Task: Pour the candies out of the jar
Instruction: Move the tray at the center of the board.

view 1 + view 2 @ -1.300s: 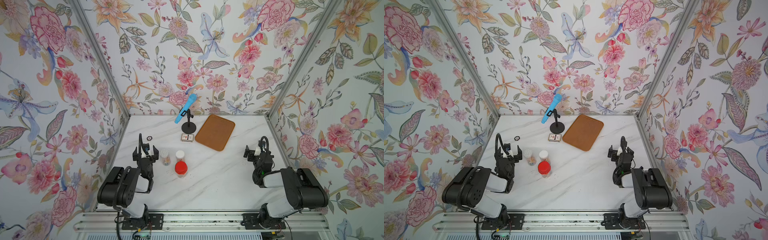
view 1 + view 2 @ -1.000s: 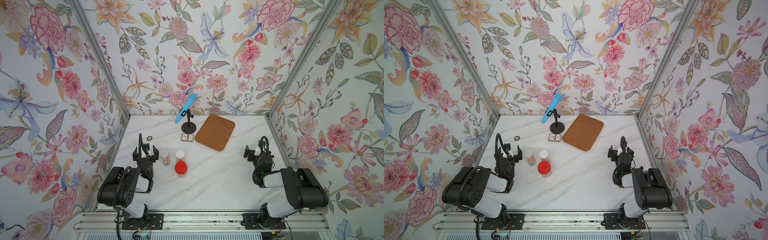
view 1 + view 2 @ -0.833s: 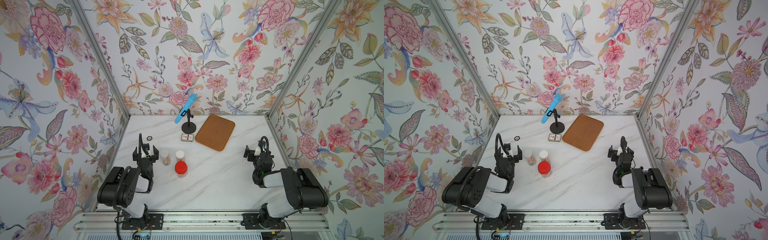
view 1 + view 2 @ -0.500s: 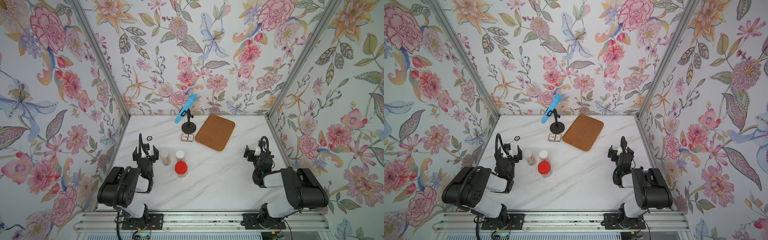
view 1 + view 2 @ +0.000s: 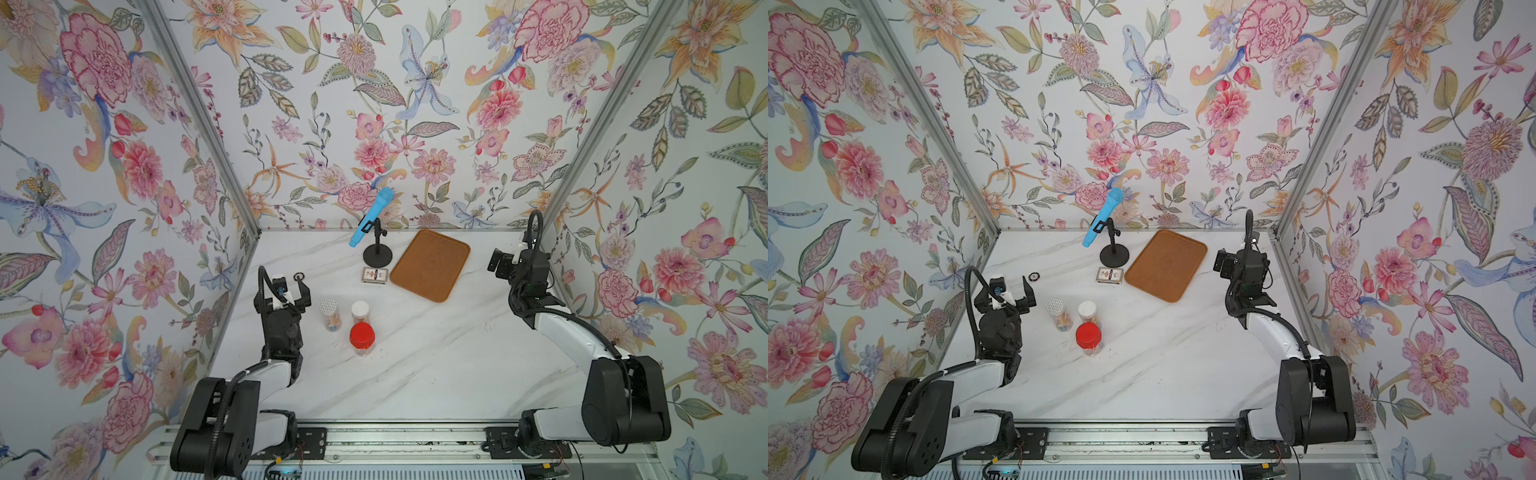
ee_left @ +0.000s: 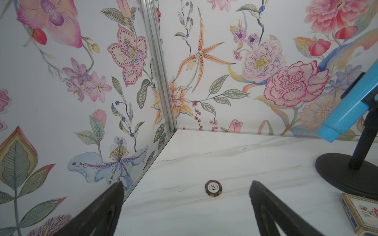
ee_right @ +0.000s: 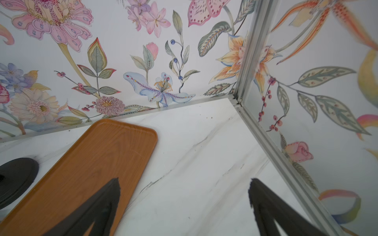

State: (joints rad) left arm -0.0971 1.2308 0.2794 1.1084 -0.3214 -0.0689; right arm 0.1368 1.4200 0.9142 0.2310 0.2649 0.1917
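Observation:
Three small clear jars stand left of the table's middle. The jar with a dotted white lid holds the candies, a mix of orange and blue seen through its wall. Beside it are a white-lidded jar and, nearer the front, a red-lidded jar. My left gripper is open and empty, just left of the jars and apart from them. Over by the right wall my right gripper is open and empty above bare marble.
A brown tray lies at the back right of centre. A blue microphone on a black stand stands behind a card box. A poker chip lies ahead of the left gripper. Floral walls close three sides.

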